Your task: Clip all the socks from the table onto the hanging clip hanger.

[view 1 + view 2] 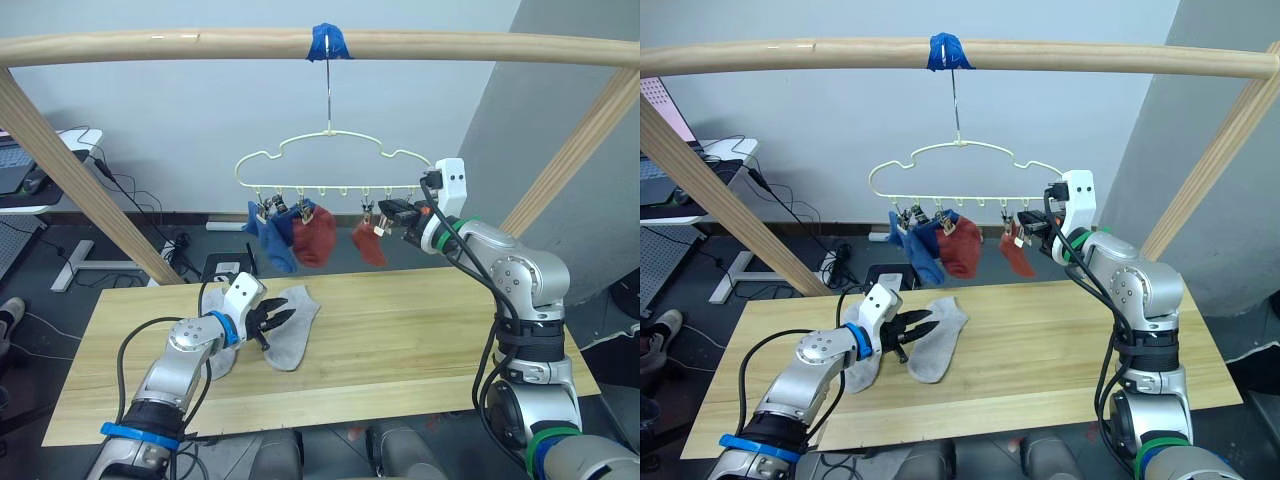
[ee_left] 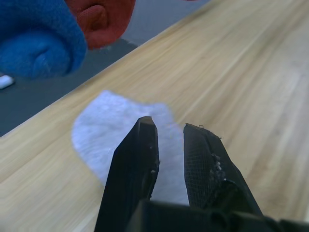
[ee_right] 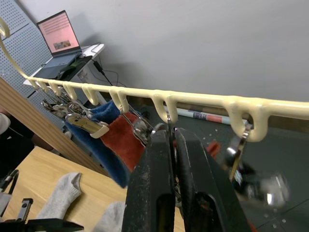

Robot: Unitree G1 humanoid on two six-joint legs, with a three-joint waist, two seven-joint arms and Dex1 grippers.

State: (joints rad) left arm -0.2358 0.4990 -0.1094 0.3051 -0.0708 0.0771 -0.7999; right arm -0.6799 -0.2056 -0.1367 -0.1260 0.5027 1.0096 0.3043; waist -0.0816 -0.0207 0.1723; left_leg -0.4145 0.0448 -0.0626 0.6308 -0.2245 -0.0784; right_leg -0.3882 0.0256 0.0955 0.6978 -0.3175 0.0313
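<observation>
The pale-yellow clip hanger (image 1: 330, 150) hangs by its hook from the wooden pole. Two blue socks (image 1: 272, 238) and two rust red socks (image 1: 315, 235) (image 1: 368, 243) dangle from its clips. On the table (image 1: 430, 330) lie two light grey socks: one (image 1: 295, 322) in front of my left gripper (image 1: 280, 331), the other (image 1: 862, 365) partly under that arm. My left gripper is open just above the first grey sock (image 2: 116, 125). At the hanger's right end my right gripper (image 1: 383, 211) is shut on a metal clip (image 3: 169, 129).
A round wooden pole (image 1: 200, 45) spans the scene overhead, with slanted struts (image 1: 80, 180) (image 1: 570, 160) at both sides. Behind on the left stands a desk with a laptop (image 3: 58, 31), and cables lie on the floor.
</observation>
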